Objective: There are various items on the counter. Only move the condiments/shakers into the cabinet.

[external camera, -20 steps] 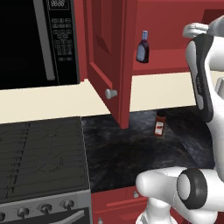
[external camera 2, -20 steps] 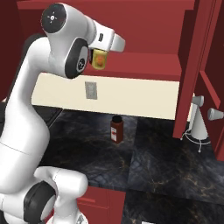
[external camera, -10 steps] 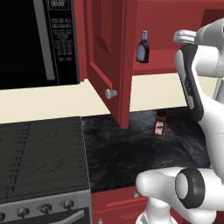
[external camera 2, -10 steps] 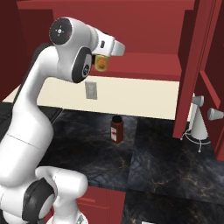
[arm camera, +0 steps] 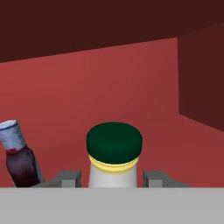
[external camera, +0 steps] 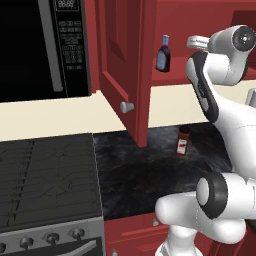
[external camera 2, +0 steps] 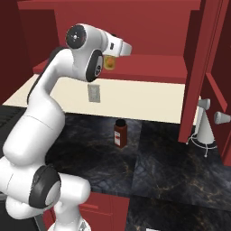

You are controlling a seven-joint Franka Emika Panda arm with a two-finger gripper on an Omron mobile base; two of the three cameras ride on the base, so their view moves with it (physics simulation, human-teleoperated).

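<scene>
Your gripper [arm camera: 112, 178] is closed on a small bottle with a dark green cap [arm camera: 114, 154]; in the hand view its white neck and yellow collar stand between the two finger tips [arm camera: 70, 178], one on each side. In the right base view the same bottle [external camera 2: 108, 62] shows as a yellowish body under the hand, level with the red shelf [external camera 2: 149, 67] of the cabinet [external camera 2: 135, 27].

Ahead of the tool you have the cabinet's back wall, with bare shelf between it and the bottle. To the tool's left, in the hand view, the dark purple bottle with the blue cap [arm camera: 17, 157] stands upright on the shelf, apart from your bottle. To the tool's right the cabinet's side wall comes forward as a darker panel, and the shelf between it and the bottle lies bare. Above the tool hangs the dark underside of the cabinet top.

From the left base view the purple bottle [external camera: 163, 54] stands near the shelf's front edge, just beside the open cabinet door [external camera: 122, 70], whose round grey knob [external camera: 127, 107] juts out on the near side.

Well below the tool, on the black counter [external camera 2: 158, 167], a small dark red jar [external camera 2: 120, 133] stands upright and alone. Farther to the right of it, a white stand with a wire foot [external camera 2: 204, 128] sits by the door's lower edge.
</scene>
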